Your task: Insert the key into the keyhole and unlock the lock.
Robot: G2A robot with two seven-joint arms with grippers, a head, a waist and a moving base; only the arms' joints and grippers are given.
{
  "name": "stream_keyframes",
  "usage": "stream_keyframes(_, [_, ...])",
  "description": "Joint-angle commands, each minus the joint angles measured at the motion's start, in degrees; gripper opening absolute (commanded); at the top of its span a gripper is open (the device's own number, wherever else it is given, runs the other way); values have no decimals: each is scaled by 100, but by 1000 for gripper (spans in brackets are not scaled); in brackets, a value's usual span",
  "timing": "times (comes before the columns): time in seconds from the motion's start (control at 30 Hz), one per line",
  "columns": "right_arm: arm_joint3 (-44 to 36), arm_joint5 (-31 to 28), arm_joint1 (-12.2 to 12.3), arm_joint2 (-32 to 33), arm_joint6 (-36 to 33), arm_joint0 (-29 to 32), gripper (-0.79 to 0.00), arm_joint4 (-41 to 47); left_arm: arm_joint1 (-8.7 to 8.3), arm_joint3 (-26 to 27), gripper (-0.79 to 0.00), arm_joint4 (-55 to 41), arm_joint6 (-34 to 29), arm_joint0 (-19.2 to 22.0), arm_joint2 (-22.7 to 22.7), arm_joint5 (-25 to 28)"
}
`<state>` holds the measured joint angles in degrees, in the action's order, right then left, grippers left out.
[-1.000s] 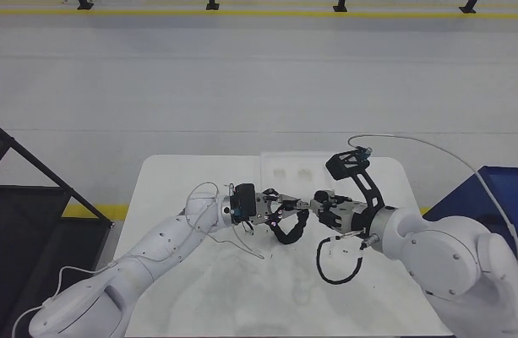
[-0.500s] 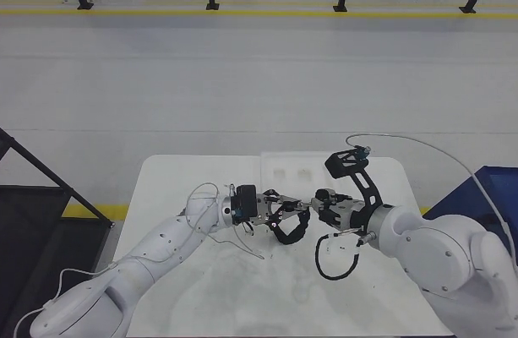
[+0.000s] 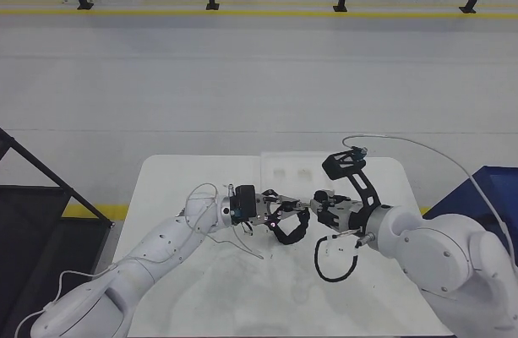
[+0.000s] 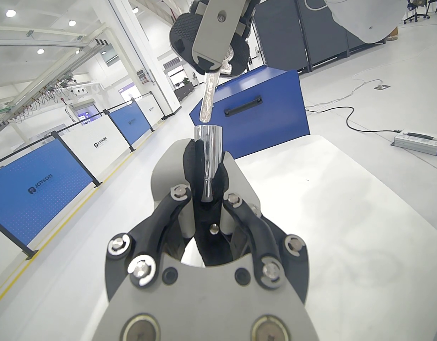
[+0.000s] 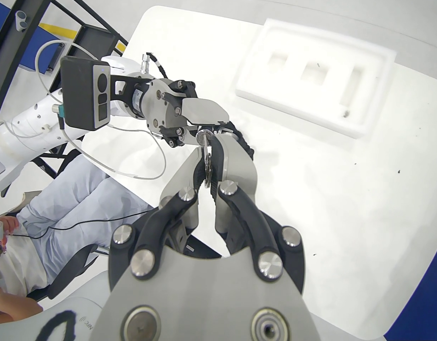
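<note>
Left gripper [image 4: 204, 166] clamped on chrome lock [image 4: 208, 154], held over the white surface [image 3: 170, 193] | right gripper [image 5: 207, 164] closed on key [image 4: 208, 95] | key tip right at the lock's end face, entry not discernible | white foam tray [image 5: 296, 69] lies near, toward the surface's far edge.

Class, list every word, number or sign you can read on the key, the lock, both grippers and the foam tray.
key: no print legible.
lock: none.
left gripper and right gripper: none, only screws.
foam tray: none.
blue barrier panels: dark brand print, not quoted here.
</note>
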<state>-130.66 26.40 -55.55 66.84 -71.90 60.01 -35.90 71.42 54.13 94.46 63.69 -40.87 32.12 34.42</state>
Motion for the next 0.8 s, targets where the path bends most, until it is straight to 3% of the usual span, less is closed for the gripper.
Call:
stream_keyframes(0.0, [-2,-6,1,2,-26,-3,-785,-14,2,5,-785,25,-4,-7,19,-3])
stream_keyframes(0.67, [68,-54,-25,-55,-159,-78,-785,176,6,76,-785,321,-72,-55,164,-8])
stream_keyframes(0.77, [124,-157,-7,-14,-483,-166,-785,224,-9,61,-785,425,-15,-24,200,-24])
